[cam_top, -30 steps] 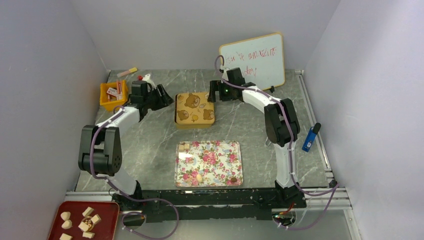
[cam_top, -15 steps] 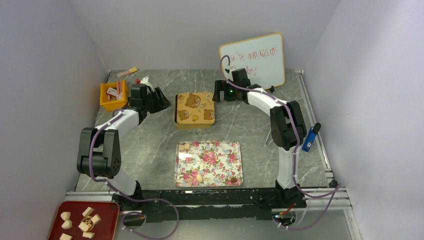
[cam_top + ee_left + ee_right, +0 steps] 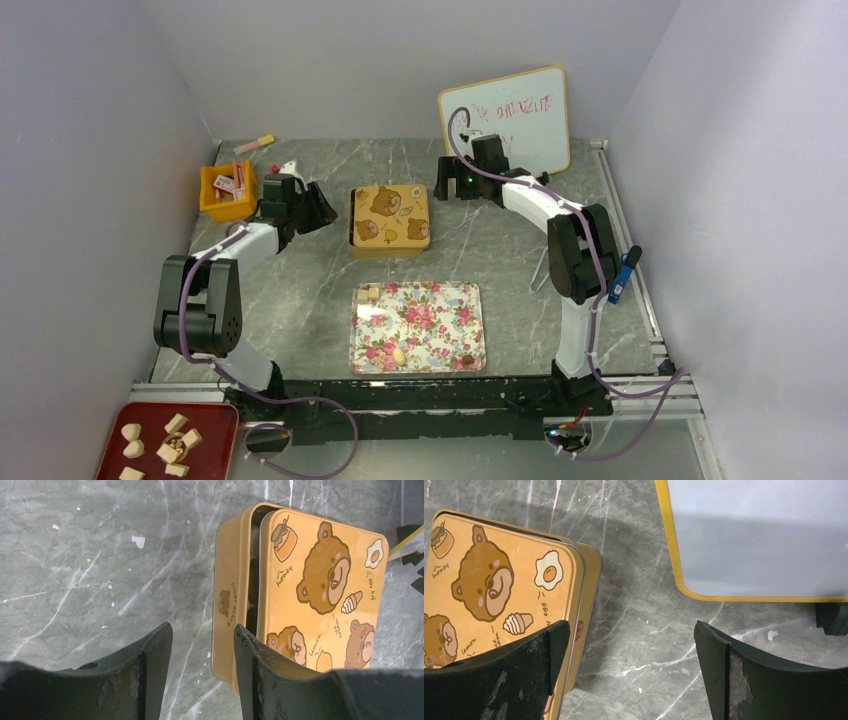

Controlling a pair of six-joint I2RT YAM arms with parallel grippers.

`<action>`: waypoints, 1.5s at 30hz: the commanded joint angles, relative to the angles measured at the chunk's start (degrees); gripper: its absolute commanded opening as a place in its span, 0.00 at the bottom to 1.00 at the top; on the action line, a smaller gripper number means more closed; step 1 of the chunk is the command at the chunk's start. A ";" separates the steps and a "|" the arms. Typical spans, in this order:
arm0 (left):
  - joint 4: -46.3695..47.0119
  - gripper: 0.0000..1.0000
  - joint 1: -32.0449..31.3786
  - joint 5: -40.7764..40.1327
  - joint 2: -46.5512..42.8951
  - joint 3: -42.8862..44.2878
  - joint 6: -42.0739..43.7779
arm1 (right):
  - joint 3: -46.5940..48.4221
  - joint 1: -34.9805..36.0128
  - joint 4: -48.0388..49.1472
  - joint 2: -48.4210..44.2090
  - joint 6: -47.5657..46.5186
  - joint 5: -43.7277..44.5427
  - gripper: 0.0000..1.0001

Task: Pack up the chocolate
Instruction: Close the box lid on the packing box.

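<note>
Enclosure: pale, plain walls (image 3: 380, 60) stood on three sides. The table (image 3: 300, 270) was grey marble-patterned with white veins; the left wrist view showed a few small white flecks on it. A metal rail (image 3: 655, 330) ran down its right edge.

Both arms reached toward the far half. The left gripper (image 3: 202, 630) hung just left of the tin (image 3: 390, 217), with a narrow gap between its jaws and nothing in it. The right gripper (image 3: 631, 625) hung between the tin and the whiteboard (image 3: 510, 120), jaws spread wide and empty.

The whiteboard leaned at the back wall, yellow-framed, with red scribble I could not read.

The floral tray (image 3: 430, 320) lay at the near centre. The red tray (image 3: 215, 450) sat off the table, at the near left corner.

The tin, orange with bear drawings, sat behind the floral tray. Its lid (image 3: 320, 590) lay shifted to one side, leaving a dark slit along one edge; I could not tell the contents.

A yellow bin (image 3: 212, 205) at far left held red-and-white packets. A blue object (image 3: 622, 275) sat at the right rail, too small to identify.

Chocolate (image 3: 399, 354): a cream piece and a dark piece lay near the floral tray's near edge, and a couple of pale pieces sat in its far left corner. More tan and cream pieces were clustered on the red tray.
</note>
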 commanded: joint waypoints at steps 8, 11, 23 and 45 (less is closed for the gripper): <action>-1.06 0.52 0.03 -1.47 2.52 1.70 2.89 | 3.09 0.83 -3.86 1.72 -2.17 3.13 1.00; -1.50 0.52 -0.33 -1.41 3.43 2.23 3.71 | 3.43 1.38 -4.48 2.20 -2.37 3.47 1.00; -4.61 0.52 -3.72 -2.63 7.56 6.55 6.95 | 5.41 4.63 -5.81 4.45 -2.56 4.15 1.00; -3.75 0.53 -6.04 -0.44 10.71 9.01 9.22 | 7.89 7.52 -7.03 6.03 -2.74 5.18 1.00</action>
